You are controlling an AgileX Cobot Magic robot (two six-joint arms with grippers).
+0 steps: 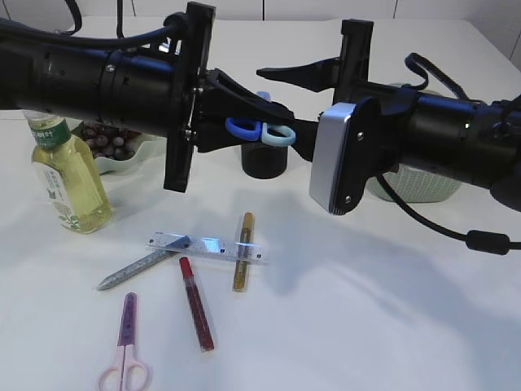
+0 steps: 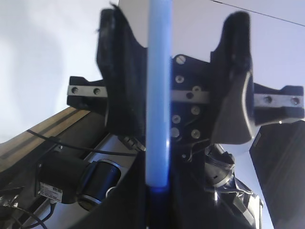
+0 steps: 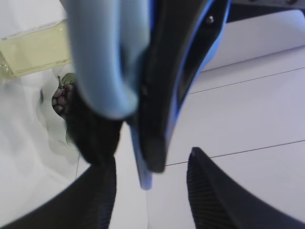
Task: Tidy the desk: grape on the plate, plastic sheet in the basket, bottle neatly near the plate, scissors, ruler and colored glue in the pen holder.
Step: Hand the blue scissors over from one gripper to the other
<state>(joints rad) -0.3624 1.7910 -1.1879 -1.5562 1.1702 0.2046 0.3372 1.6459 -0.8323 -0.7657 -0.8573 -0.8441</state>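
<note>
Exterior view: both arms reach level across the table and meet above the black pen holder (image 1: 264, 160) near its far edge. The blue scissors (image 1: 259, 130) hang between them, handle loops just over the holder's mouth, long axis roughly horizontal. The left gripper (image 1: 238, 122) looks clamped on them; the right gripper (image 1: 305, 130) stands just beside the loops. The ruler (image 1: 207, 245), glue sticks and pink scissors (image 1: 125, 352) lie near the front edge.

Left wrist view: the fingers (image 2: 121, 81) are narrow, closed on the blue scissors' shaft, which runs straight down the middle.

Right wrist view: the jaws stand half apart around the scissors' blade end; a firm grip is not visible.
</note>
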